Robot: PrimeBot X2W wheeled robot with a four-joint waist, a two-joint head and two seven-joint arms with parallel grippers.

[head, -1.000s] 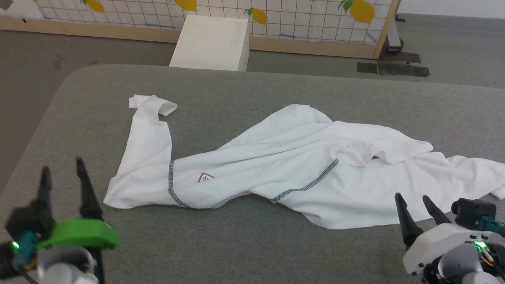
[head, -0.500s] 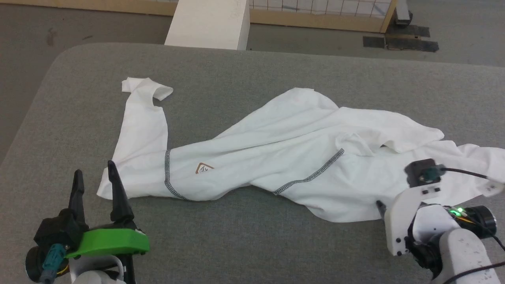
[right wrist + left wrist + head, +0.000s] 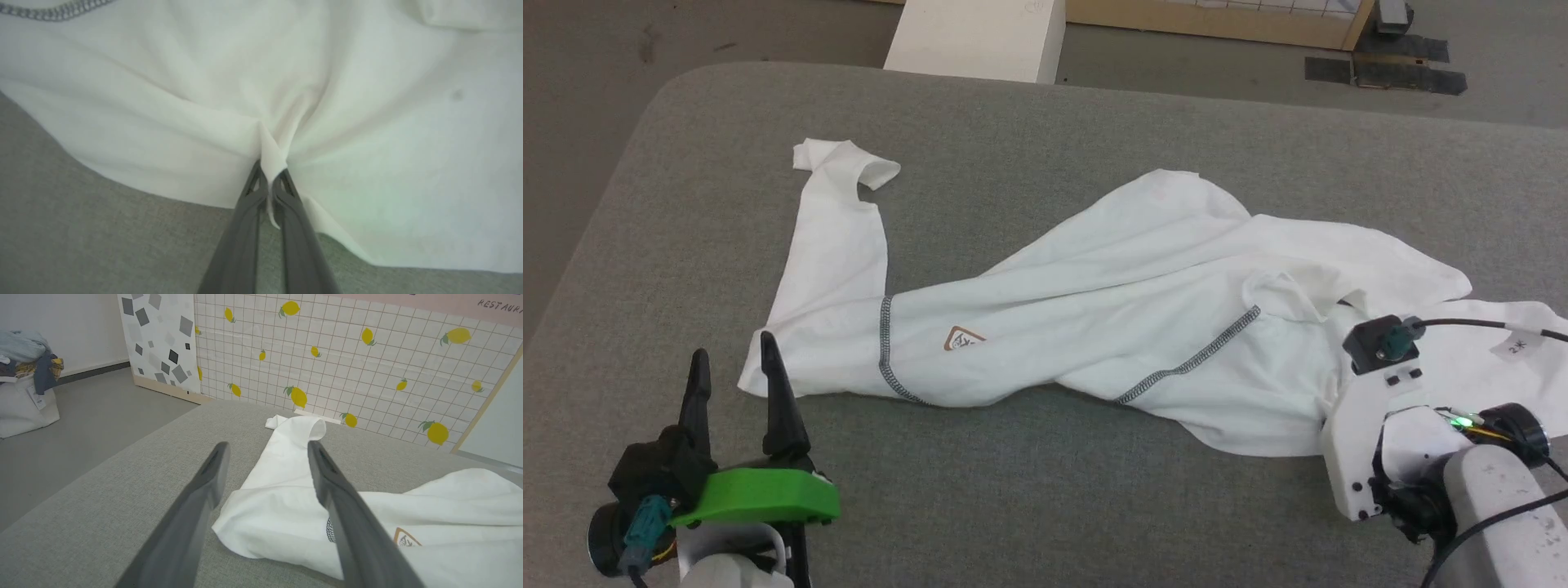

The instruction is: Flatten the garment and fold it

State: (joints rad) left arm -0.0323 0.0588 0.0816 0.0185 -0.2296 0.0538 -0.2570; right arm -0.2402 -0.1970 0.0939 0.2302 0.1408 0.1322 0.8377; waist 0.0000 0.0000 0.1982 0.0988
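On the left of the grey fabric-covered table [image 3: 1013, 498]: the left gripper [image 3: 732, 346] with its green bracket, long dark fingers spread wide and holding nothing. Its tips stand at the garment's left corner, well above the cloth.
Beyond the far edge: a plain white rigid box [image 3: 976, 37] on the floor.
Garment: a large white thin-fabric shirt-like garment [image 3: 1094, 302] with dark zigzag seams. It lies crumpled across the table's middle, one sleeve stretched toward the far left, and a small brown triangle logo [image 3: 965, 338] sits beside the left seam.
Right side: the right gripper [image 3: 270, 173], fingers pinched together on a fold at the garment's near right edge, cloth puckered around the tips.
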